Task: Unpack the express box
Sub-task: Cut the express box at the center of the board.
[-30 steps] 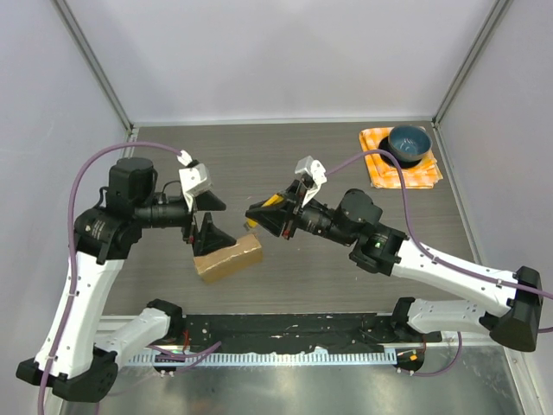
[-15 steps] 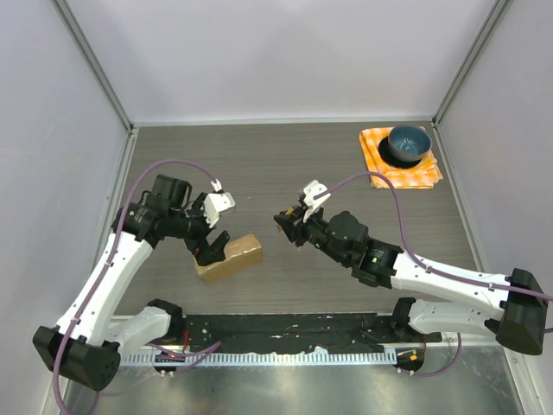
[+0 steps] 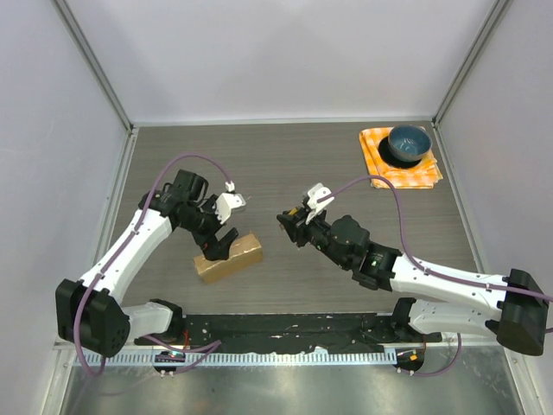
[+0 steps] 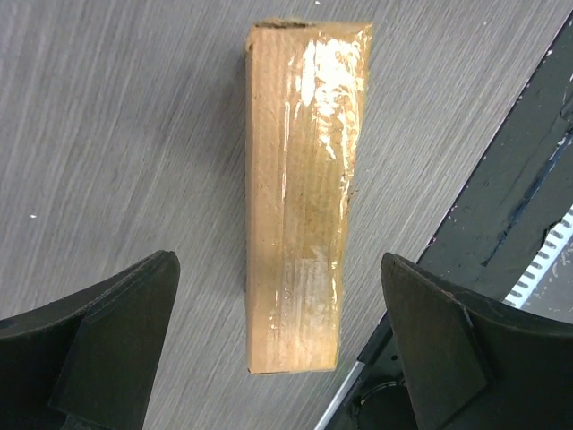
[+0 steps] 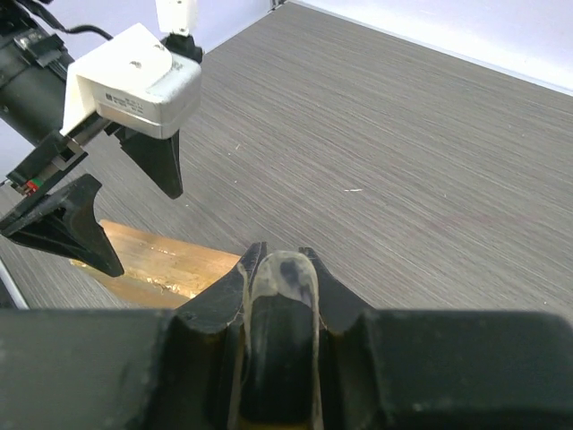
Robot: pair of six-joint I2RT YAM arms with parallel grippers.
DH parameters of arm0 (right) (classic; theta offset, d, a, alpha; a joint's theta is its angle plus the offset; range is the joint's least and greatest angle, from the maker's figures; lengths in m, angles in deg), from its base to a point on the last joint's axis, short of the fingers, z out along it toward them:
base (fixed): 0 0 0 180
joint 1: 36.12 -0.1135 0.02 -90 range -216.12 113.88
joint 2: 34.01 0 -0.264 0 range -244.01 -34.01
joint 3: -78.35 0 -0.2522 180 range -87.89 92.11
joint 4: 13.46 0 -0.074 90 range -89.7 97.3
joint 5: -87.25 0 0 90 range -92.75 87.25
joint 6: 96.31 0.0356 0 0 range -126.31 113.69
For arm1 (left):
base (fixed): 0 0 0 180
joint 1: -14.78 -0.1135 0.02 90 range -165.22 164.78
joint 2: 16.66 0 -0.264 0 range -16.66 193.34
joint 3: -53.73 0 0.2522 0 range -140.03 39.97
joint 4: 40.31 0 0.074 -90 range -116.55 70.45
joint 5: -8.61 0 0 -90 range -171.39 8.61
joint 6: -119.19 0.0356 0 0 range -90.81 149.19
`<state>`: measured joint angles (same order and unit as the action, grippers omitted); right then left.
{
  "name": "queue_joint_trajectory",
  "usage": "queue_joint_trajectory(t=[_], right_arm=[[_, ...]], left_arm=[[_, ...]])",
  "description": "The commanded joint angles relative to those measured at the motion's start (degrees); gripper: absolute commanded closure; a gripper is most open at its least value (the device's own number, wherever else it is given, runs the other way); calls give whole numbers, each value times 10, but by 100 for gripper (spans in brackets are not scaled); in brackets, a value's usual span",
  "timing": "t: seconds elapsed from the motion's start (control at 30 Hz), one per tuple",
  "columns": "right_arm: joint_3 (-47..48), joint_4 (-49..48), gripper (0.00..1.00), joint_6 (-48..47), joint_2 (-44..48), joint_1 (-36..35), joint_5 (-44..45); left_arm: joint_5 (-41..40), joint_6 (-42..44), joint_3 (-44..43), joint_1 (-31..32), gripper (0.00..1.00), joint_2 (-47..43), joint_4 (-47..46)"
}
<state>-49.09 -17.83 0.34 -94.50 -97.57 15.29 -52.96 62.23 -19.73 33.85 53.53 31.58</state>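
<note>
The express box [image 3: 235, 257], a small brown carton sealed with shiny clear tape, lies flat on the dark wood table near the front. In the left wrist view the express box [image 4: 300, 197] runs lengthwise between the spread fingers. My left gripper [image 3: 219, 245] hangs open just above its left end, not touching it; my left gripper [image 4: 276, 262] holds nothing. My right gripper [image 3: 286, 220] sits a short way right of the box, shut on a yellow tool. From there the box [image 5: 157, 260] shows ahead, under the left gripper [image 5: 143, 231].
A blue bowl [image 3: 408, 143] stands on an orange checked cloth [image 3: 425, 173] at the back right corner. A black rail [image 3: 285, 329] runs along the table's front edge, close to the box. Grey walls enclose the table on three sides.
My left arm has swung down and right, bringing its open gripper low over the box's left end. My right gripper, still holding the tool, has drawn back slightly right. The box has not moved.
</note>
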Motion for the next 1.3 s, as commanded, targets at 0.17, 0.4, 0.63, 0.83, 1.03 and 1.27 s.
queue_joint_trajectory(t=[0.17,0.4,0.63,0.83,1.03,1.27], right_arm=[[-7,-64,99,6,-16,-3,16],[-7,-78,99,9,-27,-3,22],[-38,-156,99,32,-52,-3,44],[-45,-232,99,35,-116,-17,65],[-51,-318,99,18,-168,-53,122],[-48,-419,99,35,-245,-66,189]], left_arm=[[2,1,33,8,0,-3,-61],[-10,3,65,18,0,20,-104],[1,19,89,25,0,35,-128],[-1,27,102,34,7,48,-137],[-27,26,122,46,24,32,-144],[-50,6,144,58,43,11,-152]])
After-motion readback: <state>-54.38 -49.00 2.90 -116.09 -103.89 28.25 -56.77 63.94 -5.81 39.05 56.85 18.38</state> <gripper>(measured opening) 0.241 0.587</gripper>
